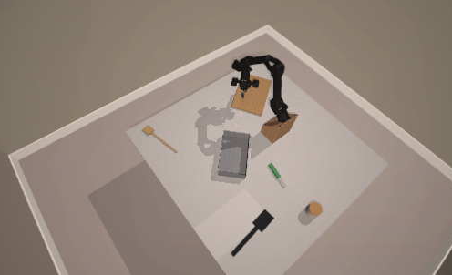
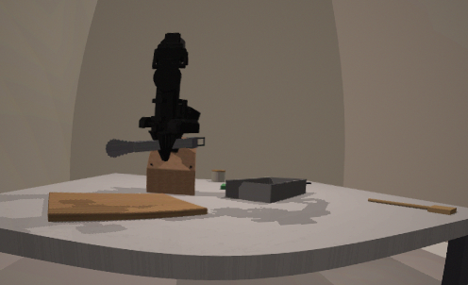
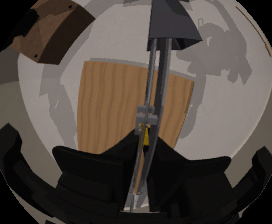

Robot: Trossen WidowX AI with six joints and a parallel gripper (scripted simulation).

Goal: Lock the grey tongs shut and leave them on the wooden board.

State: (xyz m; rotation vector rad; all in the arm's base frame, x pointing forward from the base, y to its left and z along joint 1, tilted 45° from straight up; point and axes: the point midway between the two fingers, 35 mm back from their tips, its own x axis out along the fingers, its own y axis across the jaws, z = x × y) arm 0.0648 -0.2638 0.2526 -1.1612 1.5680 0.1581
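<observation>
My gripper [image 1: 243, 90] [image 2: 165, 157] [image 3: 141, 131] points down and is shut on the grey tongs [image 2: 143, 145] [image 3: 164, 70]. The tongs hang nearly level, well above the table, gripped around the middle. In the exterior view their broad scalloped tips are at the left and the hinge end with its small ring is at the right. Their arms lie close together; whether they are locked cannot be seen. The wooden board [image 1: 259, 101] [image 2: 118, 205] [image 3: 99, 100] lies flat below them, not touching. The roasting tin [image 1: 235, 134] [image 2: 249, 191] stands apart from the board, without tongs on it.
The arm stands at a wooden block [image 1: 280, 130] [image 2: 171, 181] [image 3: 72, 30] beside the board. A wooden spatula [image 1: 164, 141] [image 2: 442, 209], a green-handled tool [image 1: 273, 169], a jar with an orange lid [image 1: 315, 208] [image 2: 218, 176] and a black spatula [image 1: 263, 220] lie or stand farther off.
</observation>
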